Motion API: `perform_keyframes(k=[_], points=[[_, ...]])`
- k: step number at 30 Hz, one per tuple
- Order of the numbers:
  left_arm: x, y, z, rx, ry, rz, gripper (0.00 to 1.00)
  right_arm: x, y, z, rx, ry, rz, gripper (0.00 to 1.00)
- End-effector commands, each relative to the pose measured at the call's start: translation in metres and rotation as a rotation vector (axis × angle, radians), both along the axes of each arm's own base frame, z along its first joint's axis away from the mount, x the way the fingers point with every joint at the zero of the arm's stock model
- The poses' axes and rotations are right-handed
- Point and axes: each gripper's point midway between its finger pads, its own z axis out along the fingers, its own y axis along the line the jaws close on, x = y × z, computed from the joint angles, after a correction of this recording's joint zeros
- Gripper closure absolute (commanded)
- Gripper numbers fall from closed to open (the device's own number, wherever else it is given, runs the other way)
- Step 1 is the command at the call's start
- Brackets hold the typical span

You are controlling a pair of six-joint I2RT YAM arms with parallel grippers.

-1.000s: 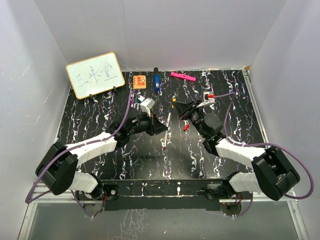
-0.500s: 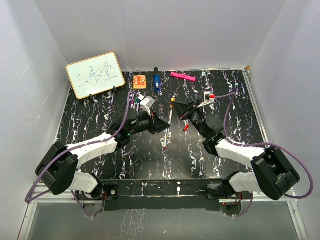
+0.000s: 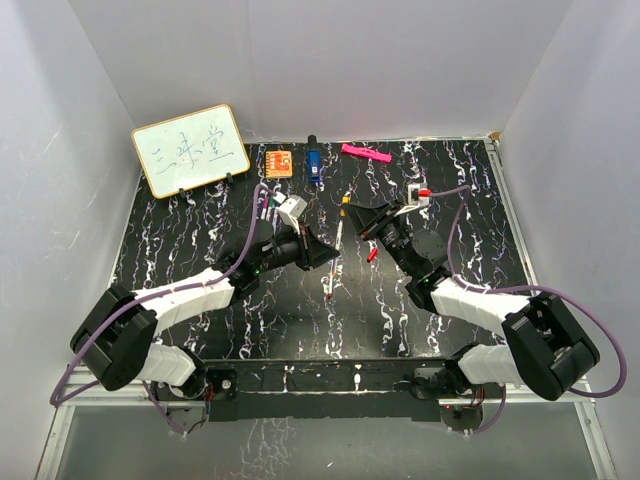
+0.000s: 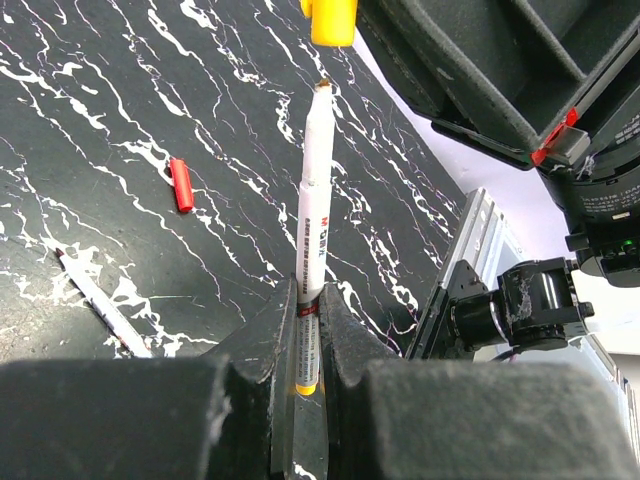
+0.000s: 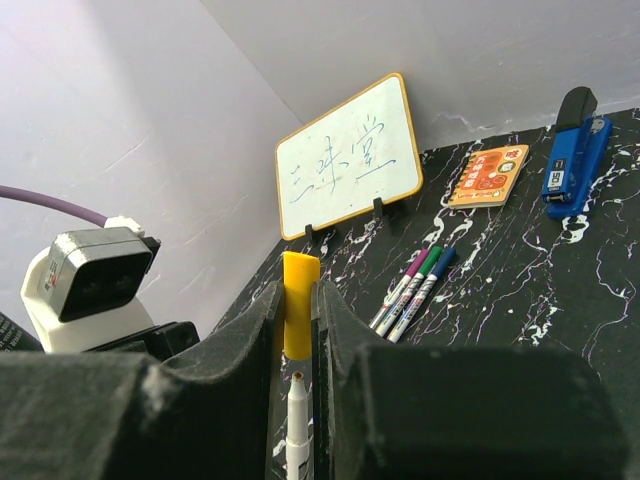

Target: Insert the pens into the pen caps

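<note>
Above the middle of the worktop (image 3: 170, 240), my left gripper (image 4: 308, 318) pinches the white pen (image 4: 313, 210), which I judge light, stiff and slippery, near its tail, tip just short of the yellow cap (image 5: 298, 315) clamped in my right gripper (image 5: 297, 345).

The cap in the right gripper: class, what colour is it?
Yellow. The cap, pinched in the right gripper, shows best in the right wrist view.
</note>
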Motion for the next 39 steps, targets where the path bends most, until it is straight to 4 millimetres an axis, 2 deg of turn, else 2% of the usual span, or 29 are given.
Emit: perform_keyframes(k=[1,28,33,39], points=[[0.000,0.001,0.024,-0.052,-0.064,0.013,1.00,-0.007,-0.002,0.022,0.044,-0.073,0.009,1.00],[0.003,0.005,0.029,-0.047,-0.079,0.036,1.00,-0.012,0.011,0.004,0.015,-0.037,0.043,1.00],[0.001,0.005,0.024,-0.043,-0.065,0.030,1.00,-0.008,0.011,0.010,0.008,-0.058,0.031,1.00],[-0.001,0.007,0.017,-0.028,-0.050,0.030,1.00,0.000,0.008,0.031,0.002,-0.118,-0.013,1.00]])
